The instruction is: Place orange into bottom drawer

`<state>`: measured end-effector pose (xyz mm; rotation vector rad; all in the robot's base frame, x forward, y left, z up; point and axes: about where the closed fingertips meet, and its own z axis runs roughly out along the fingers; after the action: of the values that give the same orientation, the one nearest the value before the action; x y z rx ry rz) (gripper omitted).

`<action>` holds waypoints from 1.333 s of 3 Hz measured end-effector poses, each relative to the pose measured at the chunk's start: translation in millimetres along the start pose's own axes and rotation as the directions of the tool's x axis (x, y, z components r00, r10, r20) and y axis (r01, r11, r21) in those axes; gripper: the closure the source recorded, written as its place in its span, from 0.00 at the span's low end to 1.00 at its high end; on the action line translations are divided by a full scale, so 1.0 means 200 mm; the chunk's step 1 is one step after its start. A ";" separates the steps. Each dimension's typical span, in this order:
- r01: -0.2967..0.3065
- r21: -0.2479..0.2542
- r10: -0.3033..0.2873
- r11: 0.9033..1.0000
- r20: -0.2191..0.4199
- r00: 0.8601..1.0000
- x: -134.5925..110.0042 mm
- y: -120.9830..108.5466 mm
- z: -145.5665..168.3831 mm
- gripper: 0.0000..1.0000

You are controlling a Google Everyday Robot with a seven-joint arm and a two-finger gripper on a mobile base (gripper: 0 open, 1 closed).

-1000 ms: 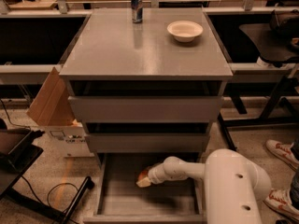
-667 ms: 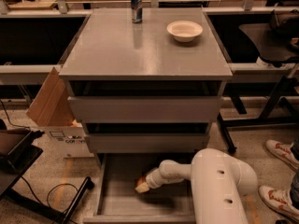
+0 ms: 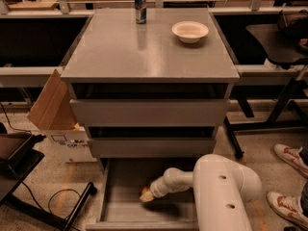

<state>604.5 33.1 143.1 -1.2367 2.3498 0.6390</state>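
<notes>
- The gripper (image 3: 148, 194) is down inside the bottom drawer (image 3: 115, 210), at the end of a white arm (image 3: 222, 196) that reaches in from the lower right.
- Its fingers are opening around the orange (image 3: 144, 196), which shows as a small orange-yellow lump at the very tip.
- The orange sits low over the drawer floor, roughly in the middle and a little toward the left wall. A dark shadow lies just to its right.
- The bottom drawer is pulled fully out — its flat grey floor and thin side walls are open to view.
- The two drawers above it, the middle drawer (image 3: 151, 147) and the top drawer (image 3: 149, 112), are pushed in.
- On the cabinet top (image 3: 125, 57) stand a can (image 3: 140, 6) at the back edge and a white bowl (image 3: 190, 31) to its right, well apart from each other.
- A cardboard box (image 3: 50, 105) leans beside the cabinet's left side.
- A pair of light shoes (image 3: 288, 159) shows at the right edge, on the floor.
</notes>
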 end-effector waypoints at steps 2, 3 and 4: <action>0.000 -0.006 0.000 1.000 -0.002 1.000 0.01 0.02 0.01 0.28; 0.000 -0.011 0.000 1.000 -0.004 1.000 0.01 0.03 0.03 0.00; 0.001 -0.013 -0.001 1.000 -0.004 1.000 0.01 0.04 0.03 0.00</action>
<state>598.2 38.4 139.0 -1.2451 2.3522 0.6527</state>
